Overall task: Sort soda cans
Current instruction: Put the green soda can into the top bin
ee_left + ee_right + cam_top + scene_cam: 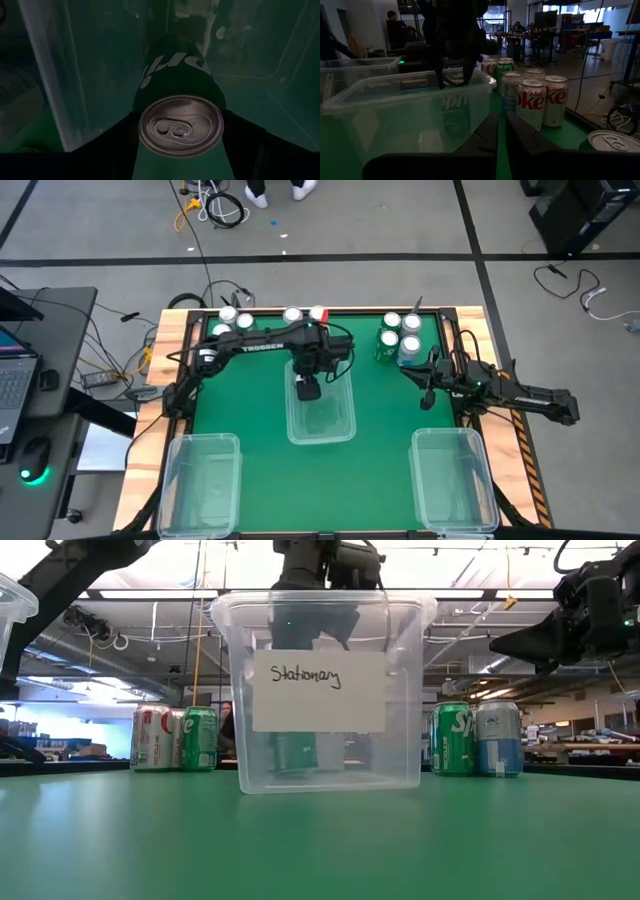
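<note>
My left gripper (308, 388) reaches down into the clear middle bin (345, 430) and is shut on a green soda can (175, 75). Through the labelled bin wall (320, 690) the can (292, 752) shows low inside; I cannot tell whether it touches the floor. My right gripper (501, 135) hovers shut over the table's right side, near the right can group (400, 335). More cans stand upright along the far edge: a left group (232, 323) and a middle pair (304, 314). A green can (452, 738) and a blue-white can (497, 738) stand right of the bin. My left gripper holds the green can by its upper side wall (139, 102), just under the silver top (180, 125). It is pinched between the two fingers (112, 137), one on each side. The fingers come from above, pointing down along the can, which stands upright inside the bin.
Two more clear bins sit at the near corners, left (203, 480) and right (452, 478). The table has a raised black rim (150, 420). Diet Coke cans (530, 102) line the far edge. Open green mat lies between the bins. A laptop desk stands left of the table.
</note>
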Controlling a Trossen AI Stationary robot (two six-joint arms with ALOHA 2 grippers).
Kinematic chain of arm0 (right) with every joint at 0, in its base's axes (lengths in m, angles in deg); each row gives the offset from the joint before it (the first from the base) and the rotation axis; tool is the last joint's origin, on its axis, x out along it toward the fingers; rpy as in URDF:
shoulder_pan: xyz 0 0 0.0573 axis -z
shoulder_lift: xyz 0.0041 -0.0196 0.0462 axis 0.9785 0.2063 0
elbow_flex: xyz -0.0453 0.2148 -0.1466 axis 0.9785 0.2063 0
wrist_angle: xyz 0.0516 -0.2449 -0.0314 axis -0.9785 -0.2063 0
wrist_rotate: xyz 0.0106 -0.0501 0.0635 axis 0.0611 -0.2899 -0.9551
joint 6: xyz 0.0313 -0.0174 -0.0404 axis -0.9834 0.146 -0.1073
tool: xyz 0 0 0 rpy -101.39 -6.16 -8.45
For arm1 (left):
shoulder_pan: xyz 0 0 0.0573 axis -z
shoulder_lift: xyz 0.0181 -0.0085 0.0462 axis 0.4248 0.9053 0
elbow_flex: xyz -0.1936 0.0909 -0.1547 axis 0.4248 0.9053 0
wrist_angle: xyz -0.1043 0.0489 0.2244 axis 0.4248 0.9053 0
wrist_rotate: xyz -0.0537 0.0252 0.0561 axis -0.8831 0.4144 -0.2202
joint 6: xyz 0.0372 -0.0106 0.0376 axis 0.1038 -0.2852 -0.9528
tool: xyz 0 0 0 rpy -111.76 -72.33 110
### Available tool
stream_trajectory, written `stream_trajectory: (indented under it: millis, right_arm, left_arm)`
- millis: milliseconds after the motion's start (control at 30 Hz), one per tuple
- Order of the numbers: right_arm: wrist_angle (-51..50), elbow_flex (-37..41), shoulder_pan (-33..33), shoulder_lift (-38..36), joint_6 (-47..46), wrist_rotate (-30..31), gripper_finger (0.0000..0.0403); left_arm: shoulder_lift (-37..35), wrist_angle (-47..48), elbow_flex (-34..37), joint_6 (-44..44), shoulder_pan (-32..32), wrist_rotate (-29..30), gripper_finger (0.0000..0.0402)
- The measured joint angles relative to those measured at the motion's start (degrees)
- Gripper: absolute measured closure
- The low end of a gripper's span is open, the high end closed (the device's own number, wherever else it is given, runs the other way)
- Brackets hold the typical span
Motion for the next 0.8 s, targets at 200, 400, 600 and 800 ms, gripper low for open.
stream_trajectory:
  millis: [200,400,600,800]
  right_arm:
    - [0.2,0.0,0.0,0.0,0.0,0.0,0.038]
    - [0.2,0.0,0.0,0.0,0.0,0.0,0.038]
    - [0.2,0.0,0.0,0.0,0.0,0.0,0.038]
    - [0.2,0.0,0.0,0.0,0.0,0.0,0.038]
  left_arm:
    - [-0.1,-0.2,0.7,0.8,0.0,0.0,0.0144]
    - [-0.1,0.0,0.8,1.1,0.2,0.3,0.012]
    - [0.2,-0.1,-0.4,1.2,0.7,1.1,0.0114]
    - [0.3,0.1,-3.8,1.3,0.7,2.4,0.0113]
